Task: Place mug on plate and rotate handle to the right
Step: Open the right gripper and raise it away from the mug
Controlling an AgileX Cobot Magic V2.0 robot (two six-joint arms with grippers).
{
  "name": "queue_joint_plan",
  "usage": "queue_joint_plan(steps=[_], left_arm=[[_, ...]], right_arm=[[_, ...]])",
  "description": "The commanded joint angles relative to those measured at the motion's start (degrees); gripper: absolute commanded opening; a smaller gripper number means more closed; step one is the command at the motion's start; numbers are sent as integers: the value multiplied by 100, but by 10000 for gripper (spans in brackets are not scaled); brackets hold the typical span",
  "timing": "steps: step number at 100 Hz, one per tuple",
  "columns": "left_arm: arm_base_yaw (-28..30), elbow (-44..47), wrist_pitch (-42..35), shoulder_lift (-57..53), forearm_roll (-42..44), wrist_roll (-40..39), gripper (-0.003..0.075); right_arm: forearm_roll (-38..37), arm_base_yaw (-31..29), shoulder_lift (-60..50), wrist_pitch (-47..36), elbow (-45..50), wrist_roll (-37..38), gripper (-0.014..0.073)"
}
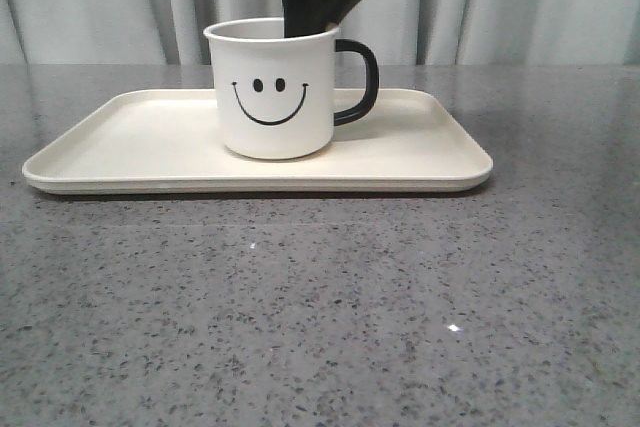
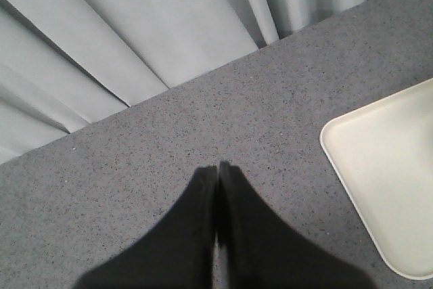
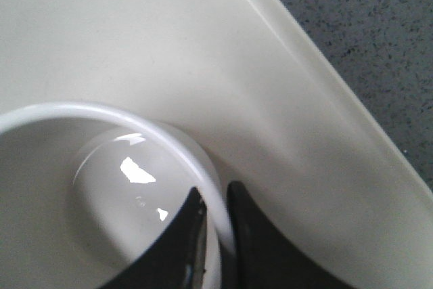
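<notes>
Right gripper (image 3: 218,235) clamped on the mug (image 1: 275,87) rim, one finger inside the wall, one outside; in the front view it comes down from above at the rim's back side; mug upright on the plate (image 1: 130,142), around the middle, a bit toward the plate's far edge; smiley faces the camera; handle (image 1: 360,82) points toward the plate's right edge; mug interior looks empty and glossy. Left gripper (image 2: 218,187) has fingers pressed together, holding nothing, hovering over bare grey table (image 1: 320,327) near the table's far edge by the curtain (image 2: 135,25), just off one plate corner.
</notes>
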Motion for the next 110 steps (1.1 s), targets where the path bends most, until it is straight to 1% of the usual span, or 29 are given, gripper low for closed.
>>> queue_joint_plan(steps=[1,29,40,54,78,90,102,110], left_arm=[[12,-113,-127,-87,32,-57,-20],[12,-113,-127,-87,32,-57,-20],[12,-113,-127,-87,32,-57,-20],[12,-113,-127,-87,32,-57,-20],[12,-113,-127,-87,32,-57,-20],[12,-113,-127,-87,32,-57,-20],[12,-113,-139,-87,32,-57,-20],[12,-113,-148,-87,32,-57,-20]], right_arm=[[55,-26,-311,-107,-182,-31,156],[55,-26,-342,-143,-194,-31,171],[55,-26,-366,-145,-276,-31,218],[78,-26,-374,-14,-482,6,283],[200,-26,-548,288,-1132,22,292],[350,-26,-822,141,-1399,22,292],[343,-62,-1224,-301,-1537,42,292],[343,-189,-1589,-680,-1545,223,292]])
